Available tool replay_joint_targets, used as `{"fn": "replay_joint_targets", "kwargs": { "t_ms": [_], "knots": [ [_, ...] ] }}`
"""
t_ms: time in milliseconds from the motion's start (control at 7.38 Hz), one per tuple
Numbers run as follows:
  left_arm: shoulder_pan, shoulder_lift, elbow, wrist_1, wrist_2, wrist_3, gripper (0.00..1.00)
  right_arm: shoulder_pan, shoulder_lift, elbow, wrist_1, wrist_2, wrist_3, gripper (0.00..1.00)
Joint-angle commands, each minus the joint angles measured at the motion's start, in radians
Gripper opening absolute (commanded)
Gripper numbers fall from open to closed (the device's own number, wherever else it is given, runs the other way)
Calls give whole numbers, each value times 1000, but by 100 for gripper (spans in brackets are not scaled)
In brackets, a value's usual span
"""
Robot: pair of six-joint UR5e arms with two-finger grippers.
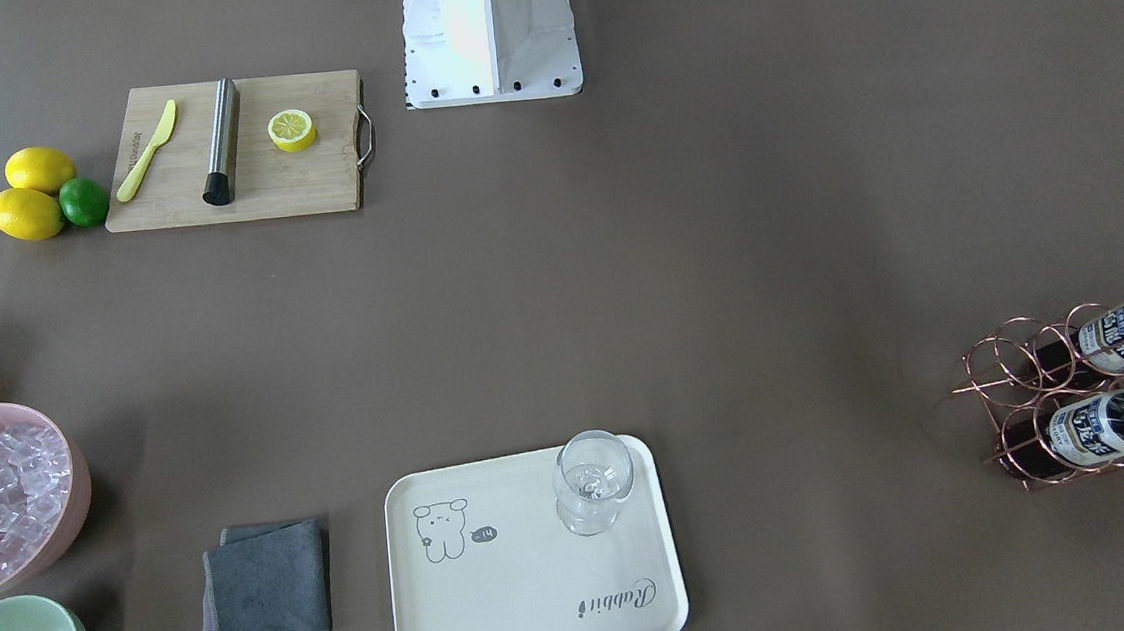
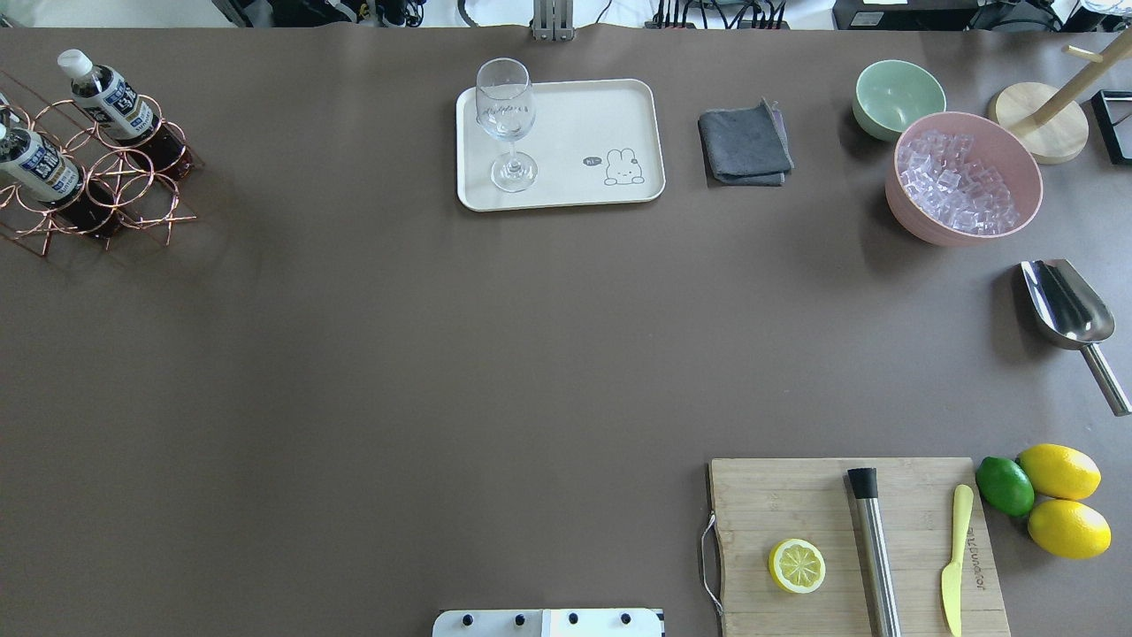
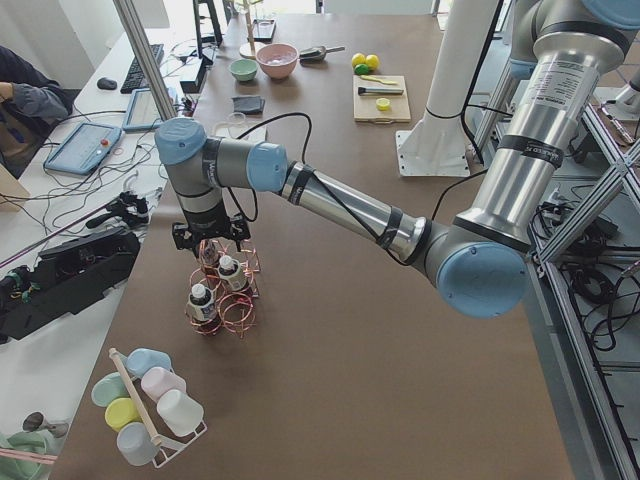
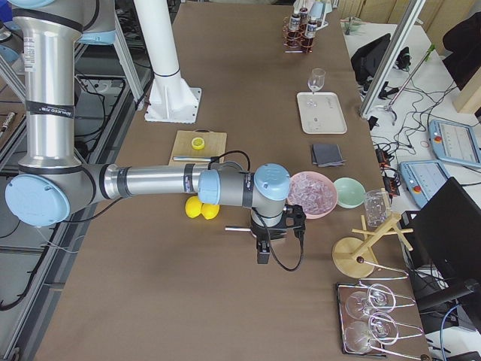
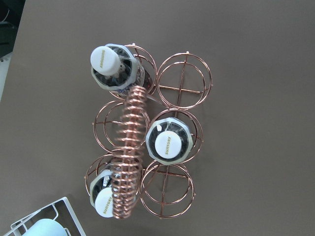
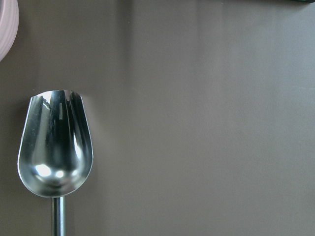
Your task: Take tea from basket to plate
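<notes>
Three tea bottles (image 5: 167, 140) seated in basket (image 5: 184, 73) rings, far left on the table (image 2: 354, 354); plate (image 2: 566, 115) well apart. Coiled handle (image 5: 129, 147) runs close beside the caps: a snag is judged likely on lifting. Wine glass (image 2: 506, 115) on plate could be knocked. Left jaws, right jaws: both open.

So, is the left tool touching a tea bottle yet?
Not yet. Only the exterior left view shows the left tool, just over the far tea bottle in the basket; no contact.

Three teas (image 5: 167, 142), two bowls (image 2: 898, 93), one lime (image 2: 1005, 486)
</notes>
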Motion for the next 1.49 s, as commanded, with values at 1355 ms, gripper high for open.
{"fn": "replay_joint_targets", "kwargs": {
  "t_ms": [1355],
  "knots": [
    [82, -73, 63, 21, -32, 67, 93, -6, 0, -1, 0, 2, 0, 100]
  ]
}}
